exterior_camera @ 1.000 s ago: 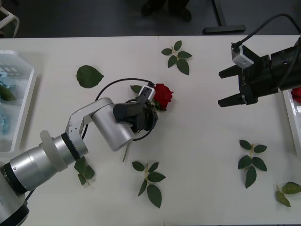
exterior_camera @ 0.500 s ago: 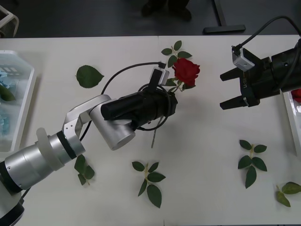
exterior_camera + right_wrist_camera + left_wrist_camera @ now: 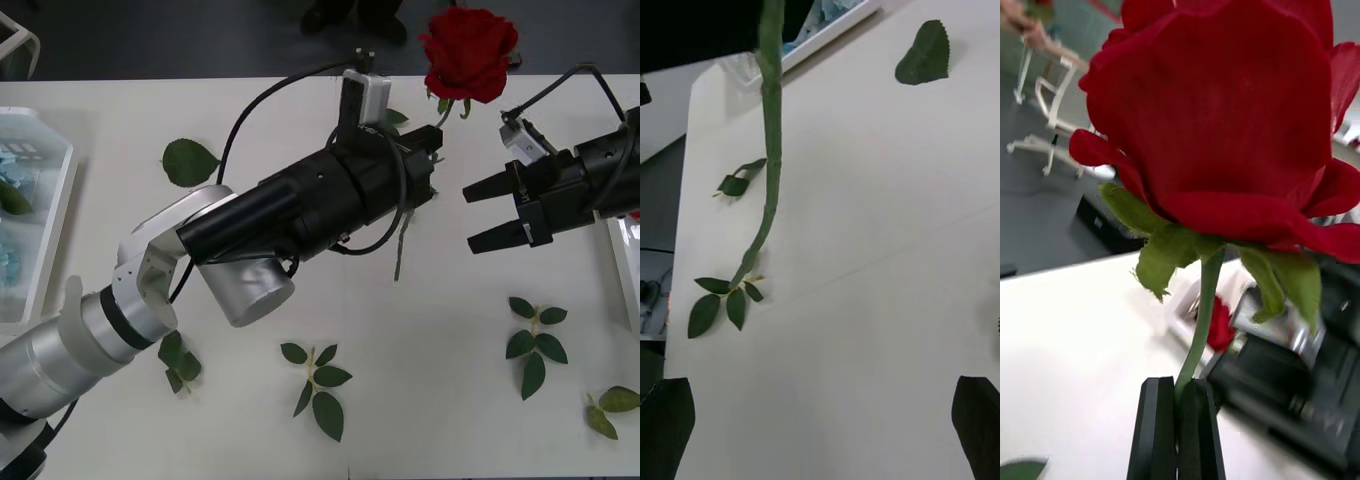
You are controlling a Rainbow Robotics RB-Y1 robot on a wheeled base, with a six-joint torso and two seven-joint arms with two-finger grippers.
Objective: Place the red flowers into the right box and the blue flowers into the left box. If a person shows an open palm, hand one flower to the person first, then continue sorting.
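**Rose lifted higher toward the worktop's far edge**

Lifted since a second ago, the red rose (image 3: 469,52) now sits high over the worktop's (image 3: 450,400) far edge, its stem pinched in the left tool's (image 3: 425,165) closed fingers (image 3: 1159,427). Just right of it the right tool (image 3: 478,215) hovers, fingers spread and empty. Left box (image 3: 55,215) lies at the left edge.

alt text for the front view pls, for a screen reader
The left gripper, shut on the stem of a red rose, holds the bloom raised above the white table near its far edge. The right gripper waits open just to its right. Loose green leaf sprigs lie scattered on the table, and the left box sits at the left edge.
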